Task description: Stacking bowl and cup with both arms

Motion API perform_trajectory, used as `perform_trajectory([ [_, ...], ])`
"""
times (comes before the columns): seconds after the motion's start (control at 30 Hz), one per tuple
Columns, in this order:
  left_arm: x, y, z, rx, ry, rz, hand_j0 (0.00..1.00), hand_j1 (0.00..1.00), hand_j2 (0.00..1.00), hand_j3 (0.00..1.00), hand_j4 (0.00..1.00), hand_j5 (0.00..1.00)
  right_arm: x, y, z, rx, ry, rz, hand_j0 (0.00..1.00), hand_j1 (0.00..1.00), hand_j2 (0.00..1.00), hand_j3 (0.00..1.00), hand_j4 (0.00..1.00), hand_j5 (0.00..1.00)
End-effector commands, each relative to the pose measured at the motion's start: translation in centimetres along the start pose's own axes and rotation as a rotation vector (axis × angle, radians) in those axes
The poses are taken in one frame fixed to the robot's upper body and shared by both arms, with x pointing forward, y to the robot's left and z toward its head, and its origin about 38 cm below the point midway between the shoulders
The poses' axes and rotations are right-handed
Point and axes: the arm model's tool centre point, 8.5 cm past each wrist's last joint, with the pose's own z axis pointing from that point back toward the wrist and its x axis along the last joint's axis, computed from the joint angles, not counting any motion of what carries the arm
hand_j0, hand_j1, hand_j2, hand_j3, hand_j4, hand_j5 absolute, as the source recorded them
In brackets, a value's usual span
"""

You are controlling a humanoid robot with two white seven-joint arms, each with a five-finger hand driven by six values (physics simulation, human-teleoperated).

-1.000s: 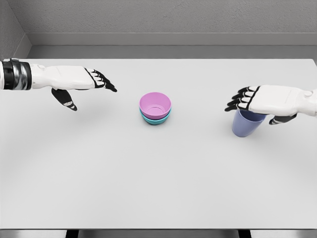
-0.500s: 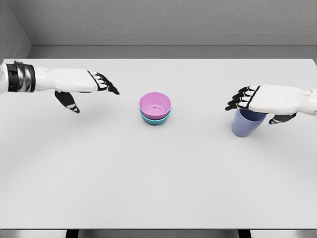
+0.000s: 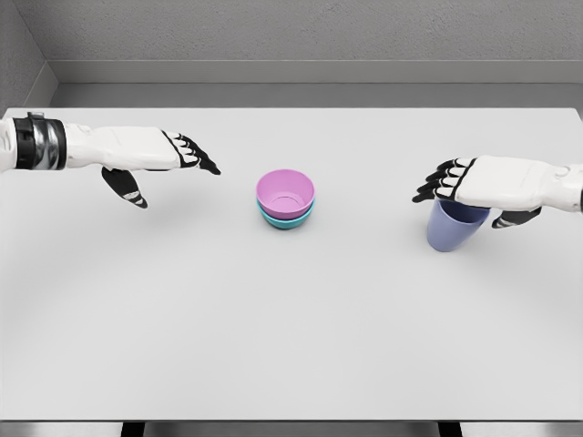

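A pink bowl sits nested in a teal bowl at the middle of the white table. A lavender cup stands upright at the right. My right hand hovers directly over the cup's rim, palm down, fingers spread, thumb to the right of the cup; I cannot tell whether it touches. My left hand hangs above the table left of the bowls, well apart from them, fingers extended and thumb hanging down, holding nothing.
A grey wall runs behind the table's far edge. The table's front edge lies near the bottom of the view.
The left hand has drifted slightly right toward the bowls. The right hand has barely shifted over the cup. Bowls and cup have not moved.
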Motion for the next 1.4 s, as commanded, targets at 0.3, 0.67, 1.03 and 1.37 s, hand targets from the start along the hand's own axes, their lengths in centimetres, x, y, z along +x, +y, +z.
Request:
perform_trajectory([
  [0.3,0.0,0.1,0.1,0.005,0.001,0.005,1.0,1.0,1.0,1.0,1.0,1.0,-0.2,0.5,-0.4,0.009,0.004,-0.011,1.0,1.0,1.0,1.0,1.0,1.0],
  [0.67,0.0,0.1,0.0,0.004,-0.001,0.005,1.0,1.0,1.0,1.0,1.0,1.0,-0.2,0.7,-0.5,0.014,0.006,-0.012,1.0,1.0,1.0,1.0,1.0,1.0],
  [1.03,0.0,-0.2,-0.1,0.001,-0.003,0.01,1.0,1.0,1.0,1.0,1.0,1.0,0.0,0.6,-1.0,0.006,-0.004,-0.014,1.0,1.0,1.0,1.0,1.0,1.0],
  [1.37,0.0,-0.2,-0.1,0.001,-0.003,0.01,1.0,1.0,1.0,1.0,1.0,1.0,0.0,1.0,-1.1,0.016,-0.001,-0.013,1.0,1.0,1.0,1.0,1.0,1.0],
])
